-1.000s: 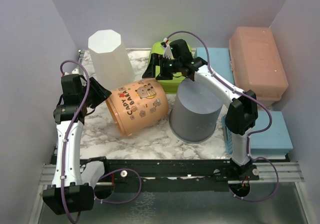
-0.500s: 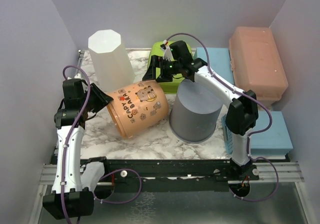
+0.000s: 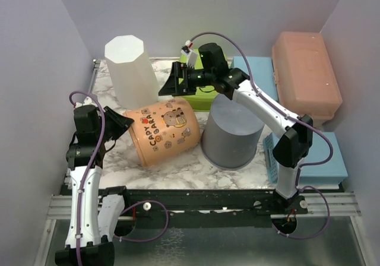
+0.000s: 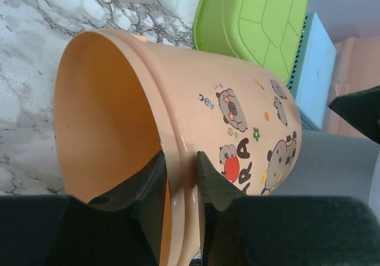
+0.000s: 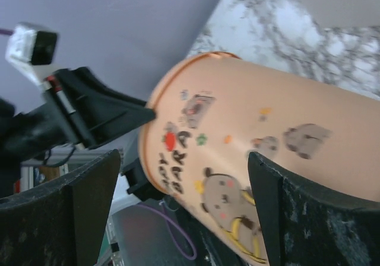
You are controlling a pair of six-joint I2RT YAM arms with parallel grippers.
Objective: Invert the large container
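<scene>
- On the marble worktop (image 3: 178,162), between the two arms, the orange container (image 3: 163,129) lies tipped on its side, its open mouth facing the left arm and its base pointing to the right.
- Left hand (image 3: 121,126) is on the rim: the wrist view shows one of its fingers (image 4: 151,189) inside the mouth and the other outside, with the wall pinched between them. That reads as a closed grip on the lip.
- Right hand (image 3: 168,83) hangs above the far, base end with its fingers spread wide. It holds nothing, and I can't tell whether it touches the container at all.
- So the flip is partway there by my reckoning: off upright, not yet mouth-down.
- Biggest worry is that pinch. It bites only a thin strip of smooth plastic lip, so if the left arm lifts or twists, the body could swivel in the fingers or slip out.
- Round wall on a hard surface, too: let go at the wrong moment and it may roll.
- Tight quarters here. An upturned grey container (image 3: 231,132) stands just beside the orange one on its right, a tall white container (image 3: 130,67) just behind its rim, and a green box (image 3: 199,98) beyond the base.
- Swing the base up and over carelessly and it could clip any of them, or catch the open right hand above it.
</scene>
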